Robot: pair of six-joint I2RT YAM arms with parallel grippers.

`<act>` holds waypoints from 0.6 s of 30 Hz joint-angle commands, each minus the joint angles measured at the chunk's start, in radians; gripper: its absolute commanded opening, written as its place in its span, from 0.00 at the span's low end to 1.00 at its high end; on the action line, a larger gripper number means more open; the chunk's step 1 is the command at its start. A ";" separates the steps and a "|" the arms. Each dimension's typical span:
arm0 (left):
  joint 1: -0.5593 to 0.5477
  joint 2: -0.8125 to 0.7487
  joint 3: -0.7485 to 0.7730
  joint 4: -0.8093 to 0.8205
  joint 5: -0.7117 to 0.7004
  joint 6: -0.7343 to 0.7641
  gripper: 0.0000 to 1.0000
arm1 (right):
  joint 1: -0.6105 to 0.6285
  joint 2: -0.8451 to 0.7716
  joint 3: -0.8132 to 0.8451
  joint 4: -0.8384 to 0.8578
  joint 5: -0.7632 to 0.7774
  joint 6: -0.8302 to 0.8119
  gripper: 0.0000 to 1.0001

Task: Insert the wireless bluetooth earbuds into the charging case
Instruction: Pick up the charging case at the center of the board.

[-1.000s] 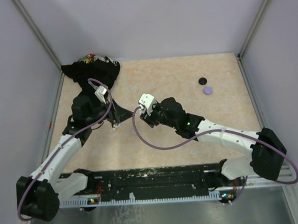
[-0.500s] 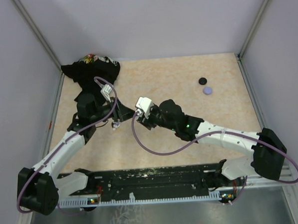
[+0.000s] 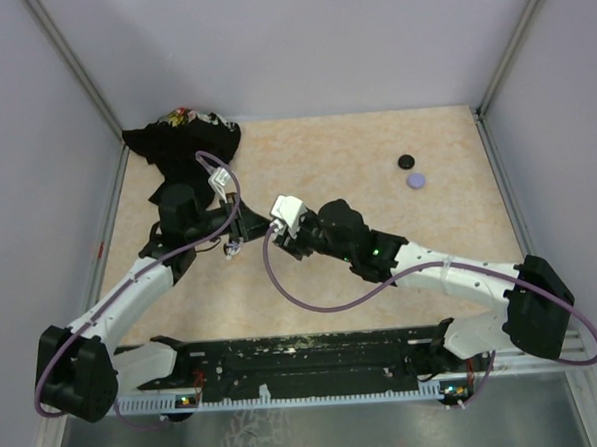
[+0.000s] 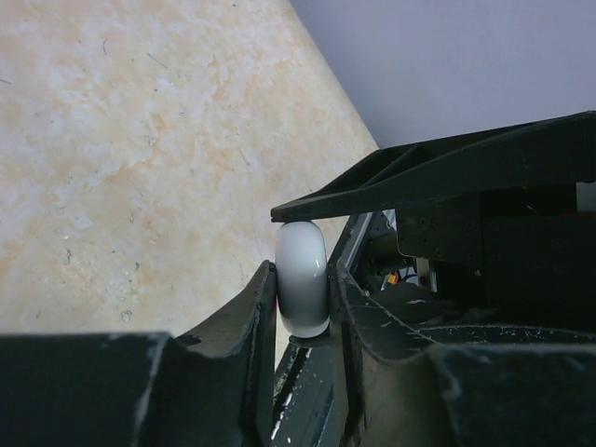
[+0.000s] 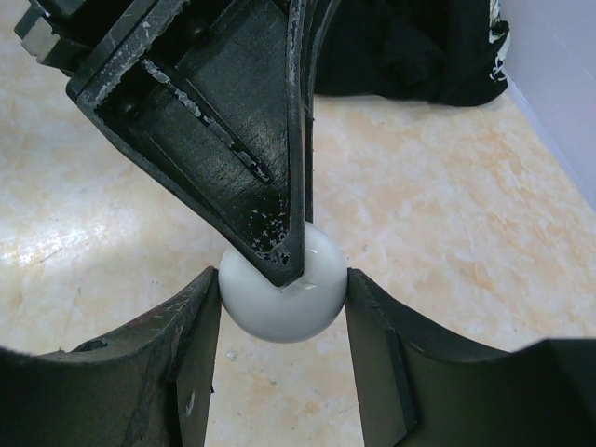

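Observation:
A white round charging case [image 5: 282, 296] hangs above the table, and both grippers grip it. My right gripper [image 5: 283, 303] is shut on its rim, one finger on each side. My left gripper [image 4: 304, 277] pinches its two flat faces; there the case [image 4: 301, 279] shows edge-on between the fingers. One left finger [image 5: 244, 140] reaches down over the case in the right wrist view. In the top view the two grippers meet at the table's left middle, left gripper [image 3: 241, 232] [image 3: 264, 231] against right gripper, with the case hidden between them. The earbuds are out of view.
A black disc [image 3: 406, 162] and a lavender disc [image 3: 415, 180] lie at the back right. A heap of black cloth [image 3: 184, 139] fills the back left corner. Walls enclose the beige table [image 3: 355, 150] on three sides.
My left gripper has swung in toward the right gripper and closed its fingers onto the white case. The right gripper has kept its hold and shifted slightly left.

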 commanded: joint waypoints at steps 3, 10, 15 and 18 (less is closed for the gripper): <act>-0.008 -0.011 0.065 -0.035 0.018 0.086 0.08 | 0.012 -0.034 0.018 0.068 -0.025 0.001 0.51; -0.008 -0.051 0.151 -0.185 -0.010 0.289 0.00 | -0.042 -0.112 0.012 0.015 -0.127 0.037 0.69; -0.008 -0.057 0.217 -0.271 0.002 0.446 0.00 | -0.153 -0.178 -0.015 0.037 -0.350 0.149 0.78; -0.008 -0.058 0.247 -0.299 0.052 0.528 0.00 | -0.223 -0.202 -0.048 0.109 -0.487 0.229 0.79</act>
